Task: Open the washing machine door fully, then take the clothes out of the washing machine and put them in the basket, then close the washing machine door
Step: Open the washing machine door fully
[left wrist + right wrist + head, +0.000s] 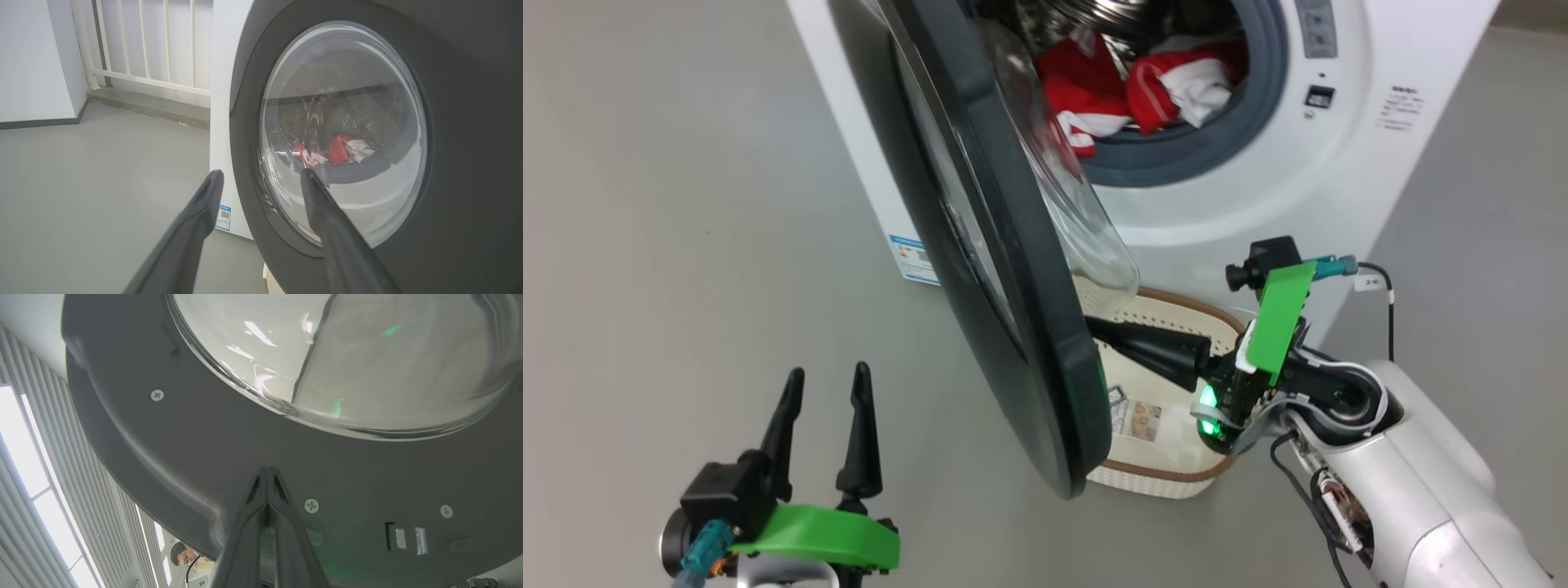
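Grey floor point(645, 204) runs flat around a white machine, and in the left wrist view a white railing point(143, 41) lines the far wall.

The right gripper point(1094, 327) is clenched, its two dark fingers pressed flat together with nothing between them. It reaches across above the basket point(1168, 474), and its tips point(267, 470) sit right at the grey inner face of the washing machine door point(980, 245), just below the bulging glass bowl; whether they press on it I cannot tell. The left gripper point(827, 371) hangs low on the door's outer side, fingers spread wide and empty, well apart from the black rim point(470, 122).

The door stands partly swung out, edge-on to the head camera. Behind it the washing machine point(1258, 204) gapes, and the clothes point(1094, 82), red with white, lie heaped in the drum against the grey gasket. The basket stands on the floor just before the machine, partly hidden by the door, a sticker point(1139, 420) on its bottom. A blue label point(913, 260) marks the machine's low corner.
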